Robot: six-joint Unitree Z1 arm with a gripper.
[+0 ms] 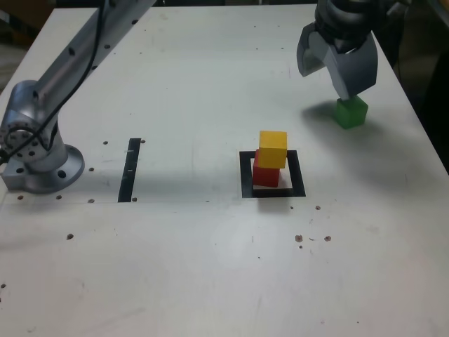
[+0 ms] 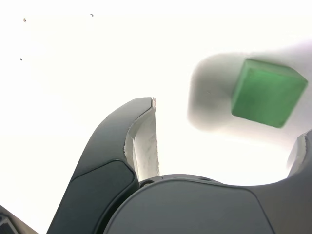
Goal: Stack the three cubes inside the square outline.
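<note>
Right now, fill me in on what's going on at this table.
A single robot arm is stacking cubes. The yellow cube already sits on the red cube inside the black square outline. The green cube stands alone on the white table, toward the exterior view's far right. The gripper hangs just above it with jaws open and holds nothing; the wrist view shows the cube between the fingers' reach, not gripped.

No text, label, brand, number or sign can be read in either view.
</note>
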